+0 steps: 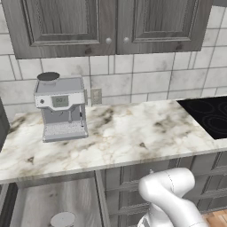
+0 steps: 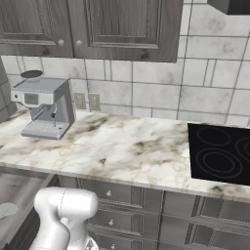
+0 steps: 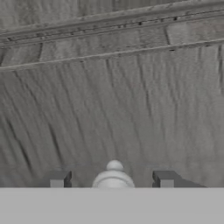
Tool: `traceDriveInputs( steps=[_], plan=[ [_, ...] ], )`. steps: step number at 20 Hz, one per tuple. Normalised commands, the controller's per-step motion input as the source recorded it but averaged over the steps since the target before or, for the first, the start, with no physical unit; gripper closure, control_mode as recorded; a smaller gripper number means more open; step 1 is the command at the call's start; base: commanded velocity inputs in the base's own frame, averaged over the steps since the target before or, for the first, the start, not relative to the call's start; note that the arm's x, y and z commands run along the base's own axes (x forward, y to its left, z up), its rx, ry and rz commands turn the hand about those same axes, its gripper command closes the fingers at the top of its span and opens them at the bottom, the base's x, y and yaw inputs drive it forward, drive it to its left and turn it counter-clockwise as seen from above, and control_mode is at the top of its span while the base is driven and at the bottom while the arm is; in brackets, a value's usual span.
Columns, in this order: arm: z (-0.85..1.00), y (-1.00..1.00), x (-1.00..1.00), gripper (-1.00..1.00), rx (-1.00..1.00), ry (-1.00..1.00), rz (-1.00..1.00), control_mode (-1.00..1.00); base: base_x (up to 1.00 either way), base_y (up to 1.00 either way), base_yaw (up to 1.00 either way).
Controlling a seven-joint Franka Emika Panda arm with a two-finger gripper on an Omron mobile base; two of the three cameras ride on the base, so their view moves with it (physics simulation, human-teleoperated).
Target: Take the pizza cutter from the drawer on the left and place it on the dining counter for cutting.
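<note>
Silver and round, the knob (image 3: 113,174) sits between your pincer's (image 3: 113,179) parted fingers; it looks hard and slippery, so close squarely around its neck.

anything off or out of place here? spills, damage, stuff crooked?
Nothing stands out. The coffee machine sits upright on the marble worktop, which shows no spills, and the cooktop lies flush. Upper cabinet doors are shut and even. In the hand view the claw stands open either side of the drawer knob.
</note>
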Motion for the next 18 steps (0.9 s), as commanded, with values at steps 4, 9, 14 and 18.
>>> traceDriveInputs(
  steps=[4,9,14,18],
  plan=[
    [0.11,0.0,-0.54,-1.0,0.0,0.0,0.0,-1.0,0.0,0.0,0.0],
    [0.62,-0.01,-0.49,-1.0,0.0,0.0,-0.02,-1.0,0.0,0.0,0.0],
    [0.97,-0.03,-0.57,-1.0,0.0,0.0,-0.03,-1.0,0.0,0.0,0.0],
    [0.94,-0.07,-0.47,-1.0,0.0,0.0,-0.03,-1.0,0.0,0.0,0.0]
  ],
)
